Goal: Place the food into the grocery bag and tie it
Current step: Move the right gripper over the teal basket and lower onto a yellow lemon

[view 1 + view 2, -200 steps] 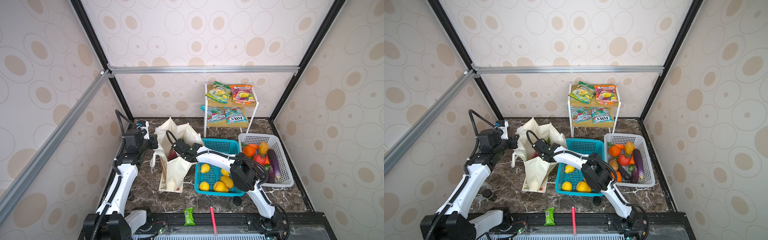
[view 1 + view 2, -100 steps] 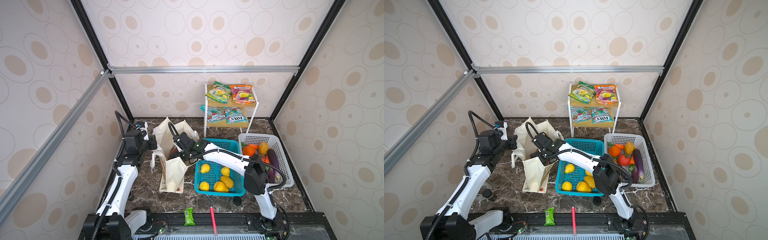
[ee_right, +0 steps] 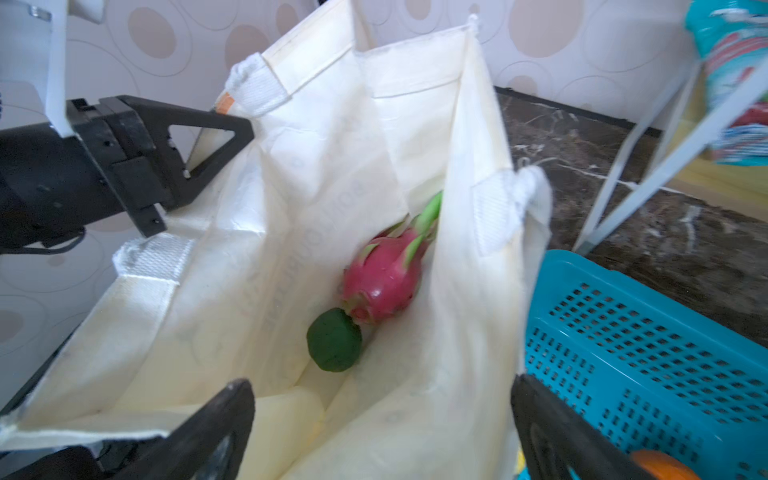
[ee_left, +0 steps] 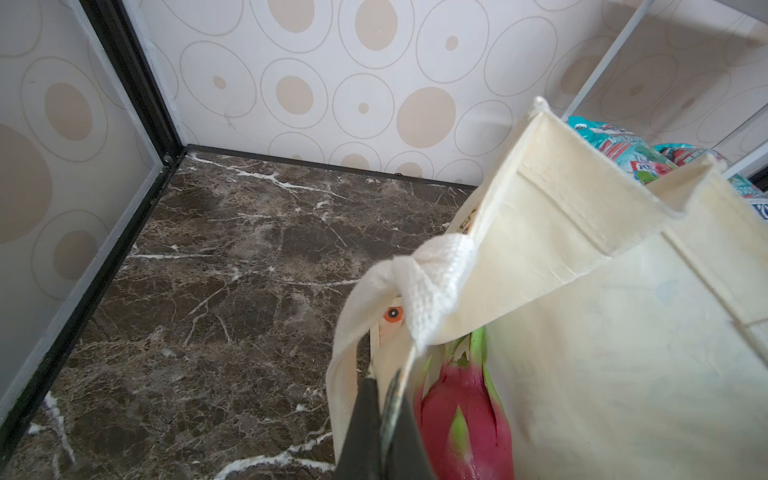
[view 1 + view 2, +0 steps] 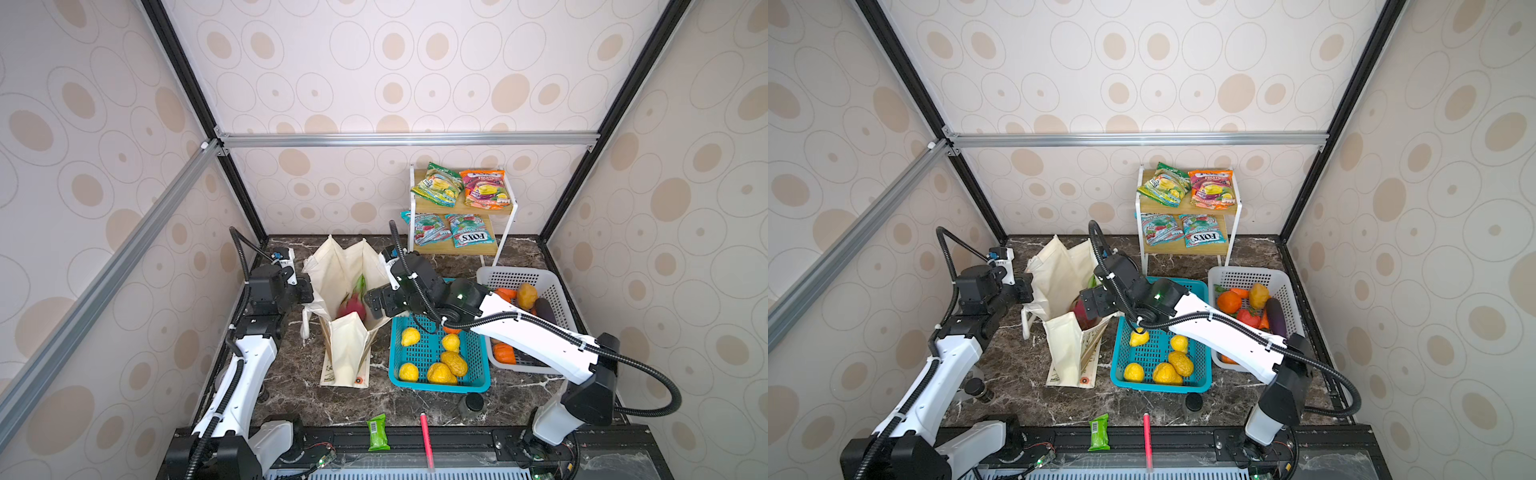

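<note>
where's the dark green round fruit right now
The dark green round fruit lies at the bottom of the grocery bag, beside the pink dragon fruit, in the right wrist view. The bag stands left of the blue basket in both top views.

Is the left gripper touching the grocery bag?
Touching. In the left wrist view the left gripper is shut on the rim of the grocery bag.

Circle-print walls [image 5: 374, 62], dark marble floor [image 5: 291, 386] (white-veined), two-tier shelf [image 5: 453, 250].
</note>
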`<action>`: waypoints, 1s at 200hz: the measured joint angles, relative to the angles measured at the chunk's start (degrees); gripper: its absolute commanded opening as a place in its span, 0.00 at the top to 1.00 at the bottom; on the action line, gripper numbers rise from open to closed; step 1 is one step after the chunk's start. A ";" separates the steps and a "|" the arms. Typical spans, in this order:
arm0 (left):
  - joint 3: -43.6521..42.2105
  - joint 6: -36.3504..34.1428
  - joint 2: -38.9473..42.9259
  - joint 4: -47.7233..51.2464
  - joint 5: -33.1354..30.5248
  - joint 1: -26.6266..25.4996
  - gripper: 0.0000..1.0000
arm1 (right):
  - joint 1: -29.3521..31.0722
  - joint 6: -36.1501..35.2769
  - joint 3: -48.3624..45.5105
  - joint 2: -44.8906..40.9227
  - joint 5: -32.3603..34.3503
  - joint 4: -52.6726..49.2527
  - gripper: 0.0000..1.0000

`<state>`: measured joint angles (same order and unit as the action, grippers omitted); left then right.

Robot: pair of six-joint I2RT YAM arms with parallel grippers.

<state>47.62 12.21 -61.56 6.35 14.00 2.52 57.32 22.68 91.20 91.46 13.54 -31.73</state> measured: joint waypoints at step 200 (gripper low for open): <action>-1.44 0.00 0.98 -1.42 -0.22 0.02 1.00 | -5.55 16.06 -29.86 -6.97 0.48 -5.49 0.01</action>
<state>46.17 12.21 -60.58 4.93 13.78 2.55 51.77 38.74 61.34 84.49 14.02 -37.21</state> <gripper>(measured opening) 0.048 0.997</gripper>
